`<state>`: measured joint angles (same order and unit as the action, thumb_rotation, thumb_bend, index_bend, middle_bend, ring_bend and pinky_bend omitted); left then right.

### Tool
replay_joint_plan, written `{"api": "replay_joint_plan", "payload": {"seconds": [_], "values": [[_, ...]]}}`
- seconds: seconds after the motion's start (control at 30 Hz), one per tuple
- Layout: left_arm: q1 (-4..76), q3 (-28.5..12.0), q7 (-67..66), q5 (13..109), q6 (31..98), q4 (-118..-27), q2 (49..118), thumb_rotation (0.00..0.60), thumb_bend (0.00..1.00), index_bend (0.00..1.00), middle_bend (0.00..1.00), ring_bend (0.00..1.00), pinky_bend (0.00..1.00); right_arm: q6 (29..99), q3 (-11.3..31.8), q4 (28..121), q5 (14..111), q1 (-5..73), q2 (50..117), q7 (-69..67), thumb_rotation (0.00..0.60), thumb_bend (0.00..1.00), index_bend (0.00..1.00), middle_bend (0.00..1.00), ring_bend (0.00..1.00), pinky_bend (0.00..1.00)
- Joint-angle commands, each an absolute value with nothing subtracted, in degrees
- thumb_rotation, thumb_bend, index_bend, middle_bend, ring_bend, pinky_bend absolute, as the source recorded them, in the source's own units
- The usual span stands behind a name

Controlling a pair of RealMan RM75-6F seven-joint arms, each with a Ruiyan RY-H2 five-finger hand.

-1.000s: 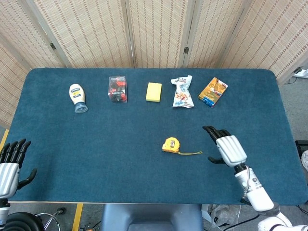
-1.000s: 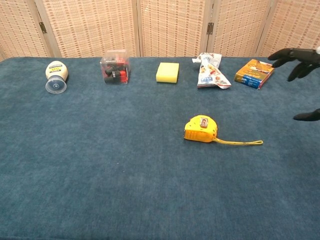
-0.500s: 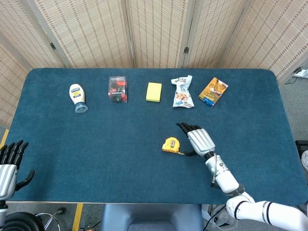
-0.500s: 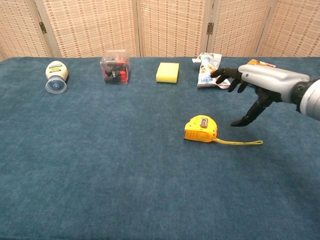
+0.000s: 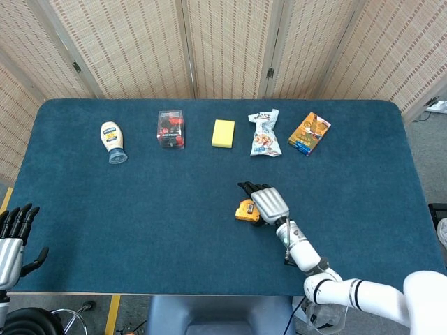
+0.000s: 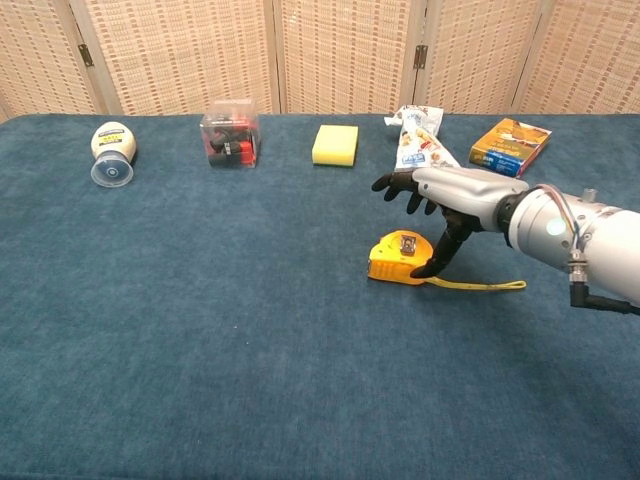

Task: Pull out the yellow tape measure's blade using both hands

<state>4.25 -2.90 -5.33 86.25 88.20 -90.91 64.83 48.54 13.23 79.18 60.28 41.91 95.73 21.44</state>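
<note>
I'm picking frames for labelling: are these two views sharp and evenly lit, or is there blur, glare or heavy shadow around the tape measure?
Head view: sharp, evenly lit, no glare; the right hand covers part of the yellow tape measure. Chest view: tape measure crisp, only a soft shadow beneath it, and the right hand shows no visible motion blur.

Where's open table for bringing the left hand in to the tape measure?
Bare cloth runs from the left hand at the near-left corner to the tape measure. Its right side is crowded: the right hand hovers there. The back row is lined with items.
</note>
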Motion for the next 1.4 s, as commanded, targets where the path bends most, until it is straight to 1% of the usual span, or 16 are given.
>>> {"api": "replay_joint_plan", "payload": {"seconds": [0.03, 0.23, 0.37, 0.47, 0.53, 0.7, 0.8, 0.9, 1.07, 1.17, 1.27, 1.4], "values": [[4.2, -2.9, -5.2, 86.2, 88.1, -90.8, 64.8, 0.6, 0.35, 0.06, 0.07, 0.03, 0.02, 48.1, 13.2, 77.1, 58.9, 43.2, 97.0, 22.5, 0.6, 0.18, 0.08, 0.16, 0.22, 0.23], [4.2, -2.9, -5.0, 86.0, 88.1, -90.4, 64.9, 0.6, 0.35, 0.06, 0.07, 0.03, 0.02, 48.1, 13.3, 76.0, 57.1, 44.3, 97.2, 23.6, 0.6, 0.18, 0.09, 0.19, 0.23, 0.23], [4.3, -3.1, -5.1, 86.0, 88.0, -90.5, 65.0, 0.6, 0.35, 0.06, 0.07, 0.03, 0.02, 48.2, 12.9, 76.2, 56.2, 44.8, 96.9, 24.9, 0.6, 0.18, 0.18, 0.25, 0.26, 0.24], [4.4, -3.1, -5.2, 86.2, 88.0, -90.6, 65.0, 0.6, 0.35, 0.06, 0.07, 0.03, 0.02, 47.9, 12.6, 76.1, 55.1, 45.4, 97.1, 25.7, 0.6, 0.18, 0.24, 0.27, 0.27, 0.25], [4.4, -3.1, -5.2, 86.3, 88.0, -90.6, 64.9, 0.6, 0.35, 0.06, 0.07, 0.03, 0.02, 47.8, 12.4, 76.0, 54.6, 45.7, 97.2, 26.0, 0.6, 0.18, 0.26, 0.27, 0.27, 0.26], [4.4, -3.2, -5.3, 86.1, 87.9, -90.7, 64.9, 0.6, 0.35, 0.06, 0.07, 0.03, 0.02, 47.9, 12.1, 75.5, 53.9, 46.3, 97.6, 26.3, 0.6, 0.18, 0.28, 0.29, 0.28, 0.26], [4.6, -3.2, -5.2, 86.1, 87.7, -90.7, 65.0, 0.6, 0.35, 0.06, 0.07, 0.03, 0.02, 48.1, 12.0, 75.0, 53.5, 46.4, 97.9, 26.4, 0.6, 0.18, 0.32, 0.31, 0.29, 0.26], [4.8, -3.3, -5.3, 86.2, 87.5, -90.7, 65.0, 0.6, 0.35, 0.06, 0.07, 0.03, 0.02, 48.5, 12.1, 74.4, 53.1, 46.6, 98.3, 26.3, 0.6, 0.18, 0.37, 0.34, 0.31, 0.26], [5.6, -4.0, -5.3, 86.4, 87.3, -91.0, 65.0, 0.6, 0.34, 0.07, 0.07, 0.04, 0.02, 49.2, 12.4, 73.8, 52.7, 47.0, 99.1, 26.1, 0.6, 0.18, 0.51, 0.45, 0.39, 0.31], [6.7, -4.3, -4.8, 87.0, 86.2, -91.8, 64.5, 0.6, 0.34, 0.1, 0.07, 0.06, 0.02, 49.7, 12.5, 74.9, 52.8, 47.0, 98.9, 26.0, 0.6, 0.18, 0.56, 0.49, 0.42, 0.33], [8.3, -5.0, -4.7, 87.6, 84.9, -92.4, 64.1, 0.6, 0.35, 0.1, 0.06, 0.08, 0.03, 50.4, 12.6, 77.6, 53.0, 46.6, 97.6, 25.6, 0.6, 0.18, 0.59, 0.51, 0.45, 0.34], [10.9, -6.4, -5.0, 88.5, 83.5, -93.0, 64.2, 0.6, 0.35, 0.09, 0.07, 0.1, 0.05, 52.0, 12.8, 82.7, 52.9, 45.9, 94.7, 25.8, 0.6, 0.18, 0.6, 0.52, 0.46, 0.35]]}}
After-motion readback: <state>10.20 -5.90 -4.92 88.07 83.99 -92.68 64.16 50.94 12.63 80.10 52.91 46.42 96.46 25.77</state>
